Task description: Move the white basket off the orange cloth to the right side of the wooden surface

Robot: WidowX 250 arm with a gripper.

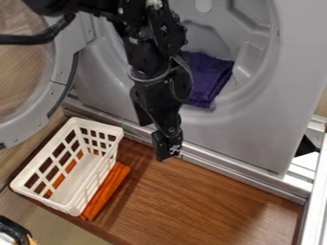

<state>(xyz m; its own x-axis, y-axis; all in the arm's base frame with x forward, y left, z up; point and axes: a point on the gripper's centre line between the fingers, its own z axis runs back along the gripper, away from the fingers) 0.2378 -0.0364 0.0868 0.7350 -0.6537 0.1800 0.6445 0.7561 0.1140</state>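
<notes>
Behind the white basket (41, 201), machine front (256, 139), pale grey, broad, with a round opening up and to the right of the basket as viewed. Brown wood-grain board (223, 196) spreads under the basket and out to its right. Round door (60, 74) swung open, above the basket and toward the left edge. Black arm comes down from the top, above and right of the basket; its gripper (168, 150) hangs nose down, well right of the basket's upper end and apart from it, seen against the machine's lower edge. Cannot tell whether the gripper is apart or together. Basket itself: oblong, latticed sides, upright, set slantwise on the board. Purple cloth (205, 79), folded and rumpled, lies in the machine's opening, up and right of the basket, draped at the lower lip. Orange cloth (105, 191), a narrow strip along the basket's right side, more orange showing through the lattice. Small dark object (14, 227) below the basket, at the lower left corner, partly cut off
</notes>
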